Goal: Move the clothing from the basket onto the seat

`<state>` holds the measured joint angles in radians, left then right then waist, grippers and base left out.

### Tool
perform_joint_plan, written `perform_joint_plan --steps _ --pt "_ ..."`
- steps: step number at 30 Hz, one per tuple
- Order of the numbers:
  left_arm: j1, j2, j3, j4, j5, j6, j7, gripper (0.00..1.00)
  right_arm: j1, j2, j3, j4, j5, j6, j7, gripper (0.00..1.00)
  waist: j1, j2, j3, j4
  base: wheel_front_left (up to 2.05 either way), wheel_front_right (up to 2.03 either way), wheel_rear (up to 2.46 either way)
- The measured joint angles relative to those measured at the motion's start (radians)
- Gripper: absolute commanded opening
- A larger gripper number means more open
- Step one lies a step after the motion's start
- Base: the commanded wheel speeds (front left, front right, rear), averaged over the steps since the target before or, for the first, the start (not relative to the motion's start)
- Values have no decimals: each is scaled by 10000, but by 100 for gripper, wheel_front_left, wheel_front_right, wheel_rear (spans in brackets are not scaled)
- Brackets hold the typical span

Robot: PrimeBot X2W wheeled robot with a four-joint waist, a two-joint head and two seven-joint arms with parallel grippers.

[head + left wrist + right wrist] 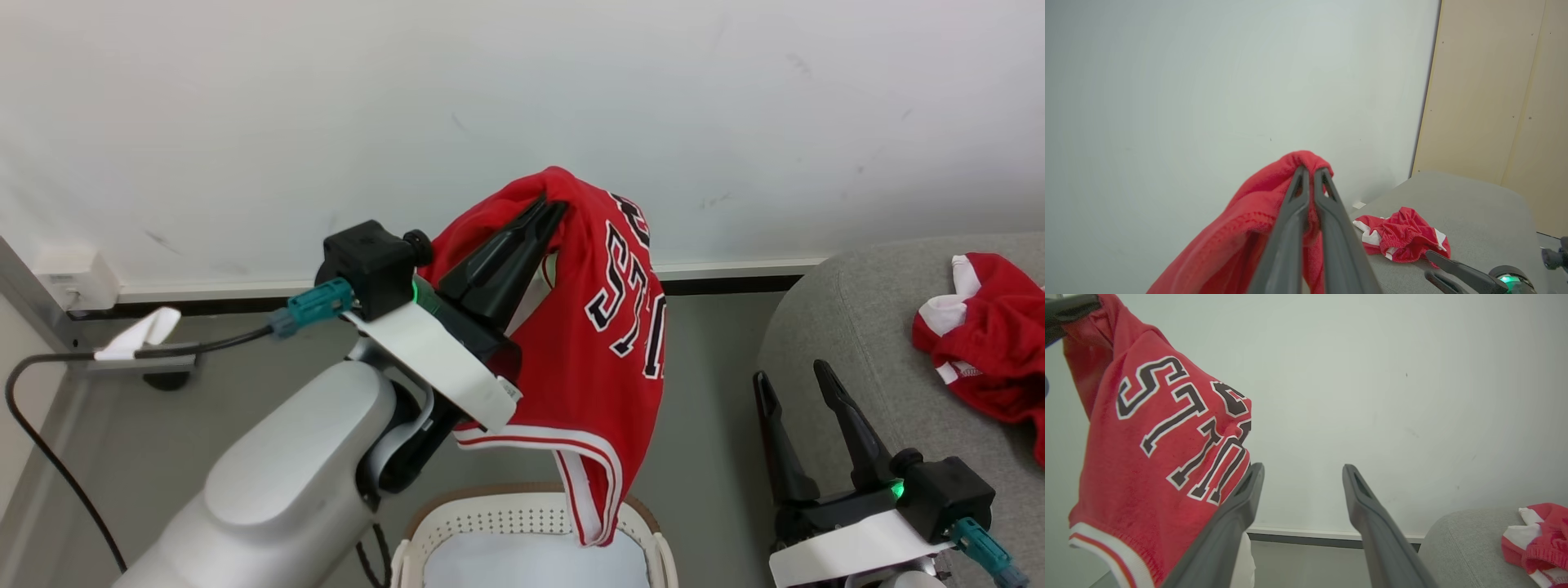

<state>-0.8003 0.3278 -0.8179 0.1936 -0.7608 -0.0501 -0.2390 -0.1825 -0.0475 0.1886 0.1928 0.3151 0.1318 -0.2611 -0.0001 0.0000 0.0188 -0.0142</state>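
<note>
My left tool [549, 208] is pinched on the red white-trimmed jersey [604, 359], held high to clear the white plastic basket [522, 510] at 6 o'clock, grey fabric seat [849, 318] waiting at 3, right tool [788, 380] gaping empty.

Between the hanging jersey [604, 367] and the seat [857, 310] you have open air, save your right tool [789, 371]; a crumpled jersey [992, 343] takes what seems the seat's right side.

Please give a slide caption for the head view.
Left gripper holds a red lettered jersey above the white plastic basket; another red jersey lies on the grey fabric seat.
</note>
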Motion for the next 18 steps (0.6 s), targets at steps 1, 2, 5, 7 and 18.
perform_joint_plan --steps 1,2,5,7,18 --pt "12 -2 -4 -40 -13 44 0 0 -4 2 59 17 0 2 0 100 0 0 1 -9 0 0 0" --pt "31 -2 -8 -52 -19 67 0 0 -12 0 100 36 0 0 0 100 1 0 1 -15 0 0 0" --pt "76 6 -12 -81 -27 86 0 0 -64 0 230 69 0 2 0 100 0 0 18 -33 0 0 0" --pt "76 8 -12 -84 -38 115 0 0 -151 0 301 96 -10 0 0 100 0 0 33 -44 0 0 0" --pt "344 -17 -146 -86 -58 82 -21 0 -517 -13 1561 232 113 0 0 100 1 0 163 -26 0 0 0"
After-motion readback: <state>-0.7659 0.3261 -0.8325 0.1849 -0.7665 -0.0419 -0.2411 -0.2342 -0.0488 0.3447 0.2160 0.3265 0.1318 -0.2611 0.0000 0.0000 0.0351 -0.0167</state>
